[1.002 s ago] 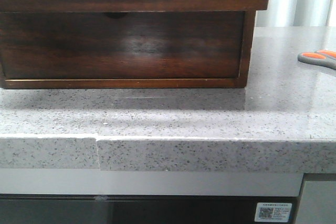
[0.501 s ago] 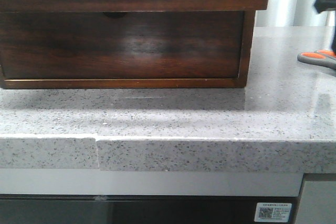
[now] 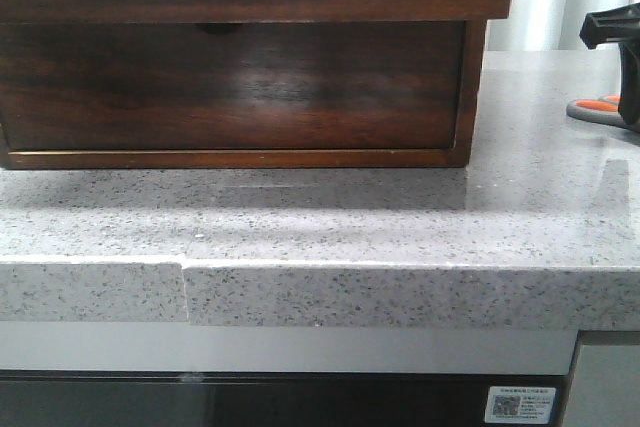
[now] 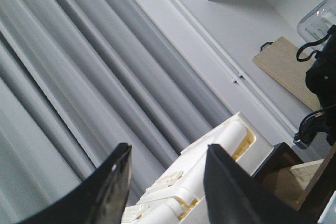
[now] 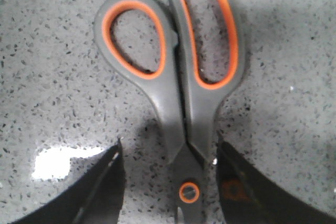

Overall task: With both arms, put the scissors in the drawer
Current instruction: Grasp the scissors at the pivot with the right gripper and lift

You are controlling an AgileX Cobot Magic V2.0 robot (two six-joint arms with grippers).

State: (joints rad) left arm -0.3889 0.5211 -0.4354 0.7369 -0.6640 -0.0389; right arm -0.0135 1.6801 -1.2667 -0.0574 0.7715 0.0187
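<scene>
The scissors (image 5: 178,93), grey with orange finger loops, lie flat and closed on the speckled grey counter. They also show at the far right of the front view (image 3: 598,107), partly behind my right arm (image 3: 618,27). My right gripper (image 5: 169,142) is open, low over the scissors, with one finger on each side of the pivot. The drawer (image 3: 230,87) is shut, its finger notch (image 3: 218,27) in the top edge. My left gripper (image 4: 169,150) is open and empty, pointing up toward grey curtains; it does not show in the front view.
The drawer sits in a dark wooden frame (image 3: 478,77) on the counter (image 3: 330,217). A white plastic rack (image 4: 220,150) lies on top of the frame. A wooden board (image 4: 286,66) leans against the far wall.
My right arm has come into the front view at the far right and dropped over the scissors, covering part of them. The drawer and scissors have not moved.
</scene>
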